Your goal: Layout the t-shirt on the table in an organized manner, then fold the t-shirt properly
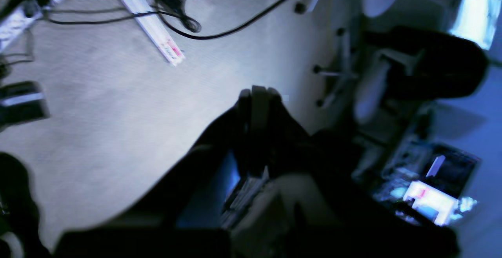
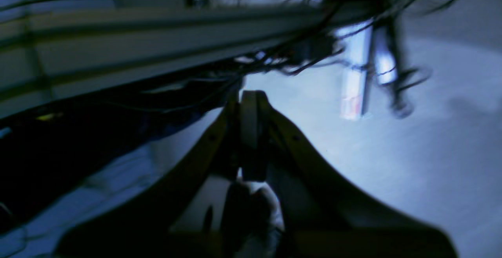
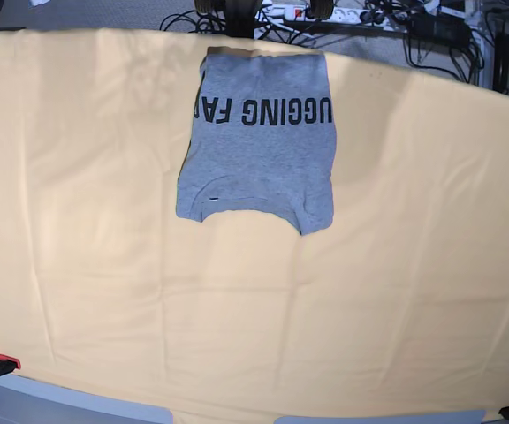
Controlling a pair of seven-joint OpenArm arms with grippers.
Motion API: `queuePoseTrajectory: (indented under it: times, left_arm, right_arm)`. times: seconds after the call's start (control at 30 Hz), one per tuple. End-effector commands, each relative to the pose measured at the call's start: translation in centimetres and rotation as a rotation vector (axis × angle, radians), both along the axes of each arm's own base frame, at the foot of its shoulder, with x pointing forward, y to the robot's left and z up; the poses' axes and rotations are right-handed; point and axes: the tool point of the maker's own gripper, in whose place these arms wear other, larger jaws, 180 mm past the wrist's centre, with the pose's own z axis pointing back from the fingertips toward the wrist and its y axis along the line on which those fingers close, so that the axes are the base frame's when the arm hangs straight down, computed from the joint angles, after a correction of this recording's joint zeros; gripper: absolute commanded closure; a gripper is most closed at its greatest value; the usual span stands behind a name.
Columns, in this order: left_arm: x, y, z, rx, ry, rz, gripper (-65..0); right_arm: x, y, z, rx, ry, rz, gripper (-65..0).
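Your heather-grey cotton t-shirt with black block lettering [image 3: 259, 146] lies folded into a narrow panel at the far middle of the pale yellow-orange cloth-covered counter [image 3: 414, 291], lettering up. Your left end effector [image 1: 259, 92] and right end effector [image 2: 248, 95] are both closed on nothing, hanging over grey carpet [image 1: 117, 105].

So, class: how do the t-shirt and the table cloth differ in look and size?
The t-shirt is heather grey with black lettering; the table cloth is plain pale yellow-orange. The t-shirt covers a small patch near the far edge; the table cloth spans nearly the whole base view. Both lie flat, faintly creased.
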Motion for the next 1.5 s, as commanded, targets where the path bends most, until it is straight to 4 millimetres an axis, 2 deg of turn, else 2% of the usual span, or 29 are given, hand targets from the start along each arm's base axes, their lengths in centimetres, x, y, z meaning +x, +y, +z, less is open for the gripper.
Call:
queuePoseTrajectory:
  times: [0.0,0.13,0.2,0.33,0.43,0.57,0.7,0.77,0.83,0.97,1.07,1.13,1.2,1.33,1.47]
  left_arm:
    - [-0.6,-0.5,-0.4,-0.027,0.029,0.012,0.0]
    - [-2.3,-1.6,-4.7,-0.074,0.164,0.053,0.0]
    - [-2.3,-1.6,-7.4,-0.064,0.202,0.085,0.0]
    - [-0.9,-1.3,-13.4,-0.004,0.213,0.148,0.0]
    - [-0.7,-1.1,-17.7,0.075,0.228,0.127,0.0]
    - [-1.1,0.1,-22.6,0.183,0.215,0.106,0.0]
    - [-0.7,0.6,-26.3,0.243,0.110,0.083,0.0]
    - [0.2,0.2,-27.6,0.260,0.051,0.069,0.0]
    - [2.1,0.1,-28.8,0.308,0.009,0.074,0.0]
    - [7.9,0.7,-30.7,0.463,-0.100,0.147,0.0]
    - [11.0,1.0,-31.5,0.569,-0.216,0.255,0.0]
    - [11.8,1.2,-31.6,0.617,-0.312,0.286,0.0]
    - [11.9,1.0,-31.6,0.624,-0.356,0.316,0.0]
    - [10.7,0.7,-32.0,0.619,-0.313,0.402,0.0]
    - [10.8,-1.6,-32.1,0.582,-0.292,0.455,0.0]
  right_arm:
    - [-1.3,-0.4,-1.1,0.001,0.057,0.011,0.0]
    - [-5.6,-0.6,-6.7,0.027,0.288,0.067,0.0]
    - [-6.2,-0.6,-9.4,0.012,0.339,0.077,0.0]
    - [-5.9,-1.2,-14.6,-0.074,0.367,0.107,0.0]
    - [-5.1,-2.2,-17.6,-0.147,0.357,0.147,0.0]
    - [-3.9,-2.1,-20.6,-0.194,0.325,0.201,0.0]
    - [-3.4,-1.4,-23.1,-0.236,0.255,0.290,0.0]
    - [-3.0,-0.4,-24.0,-0.234,0.212,0.328,0.0]
    - [-2.5,1.0,-24.8,-0.236,0.198,0.363,0.0]
    - [-0.7,2.0,-26.5,-0.348,0.186,0.427,0.0]
    - [0.7,2.2,-27.4,-0.437,0.147,0.408,0.0]
    - [1.6,2.7,-27.7,-0.472,0.103,0.414,0.0]
    - [2.0,3.5,-27.8,-0.484,0.071,0.418,0.0]
    - [2.6,4.8,-27.9,-0.476,0.038,0.405,0.0]
    - [2.9,5.3,-27.9,-0.468,0.031,0.403,0.0]
